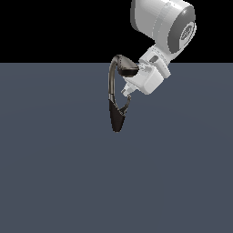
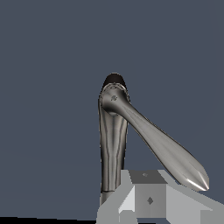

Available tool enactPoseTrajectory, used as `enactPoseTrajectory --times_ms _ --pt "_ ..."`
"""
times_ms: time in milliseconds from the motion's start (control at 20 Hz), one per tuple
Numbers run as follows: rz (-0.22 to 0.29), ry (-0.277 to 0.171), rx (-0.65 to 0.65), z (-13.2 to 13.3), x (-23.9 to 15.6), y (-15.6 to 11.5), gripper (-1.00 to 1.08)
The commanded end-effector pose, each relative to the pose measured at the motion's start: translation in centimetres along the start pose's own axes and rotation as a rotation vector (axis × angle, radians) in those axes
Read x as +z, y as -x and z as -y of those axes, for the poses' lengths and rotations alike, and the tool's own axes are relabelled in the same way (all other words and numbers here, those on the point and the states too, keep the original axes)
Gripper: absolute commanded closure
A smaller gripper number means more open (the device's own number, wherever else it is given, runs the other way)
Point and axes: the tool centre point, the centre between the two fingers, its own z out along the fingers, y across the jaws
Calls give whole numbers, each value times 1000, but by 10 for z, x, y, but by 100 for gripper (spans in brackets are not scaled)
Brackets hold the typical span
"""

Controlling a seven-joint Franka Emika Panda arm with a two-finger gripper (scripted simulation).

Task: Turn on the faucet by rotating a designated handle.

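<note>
One gripper (image 1: 127, 93) sits against the faucet (image 1: 116, 116), its tip just above the cone body beside the thin handle (image 1: 126, 105), apparently placed to push that lever around. Whether the fingers are spread or pressed together, I cannot tell. Beyond the faucet stretches the flat grey floor (image 1: 54, 173).

A flat slate-grey floor (image 1: 54, 173) carries only the faucet (image 1: 117, 119).

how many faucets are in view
1. The faucet stands on the grey floor just to the exterior view's left of the gripper; the wrist view shows the same one. Nothing else visible could hide another.
</note>
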Motion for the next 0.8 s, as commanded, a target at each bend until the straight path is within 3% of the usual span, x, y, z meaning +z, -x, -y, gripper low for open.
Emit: enactPoseTrajectory --times_ms 0,200,250,750 --pt "7 12 20 -19 2 -11 108" --pt "8 14 19 -31 2 -15 108" --pt "2 5 -4 -18 0 -4 108" --pt "8 14 19 -49 2 -66 108"
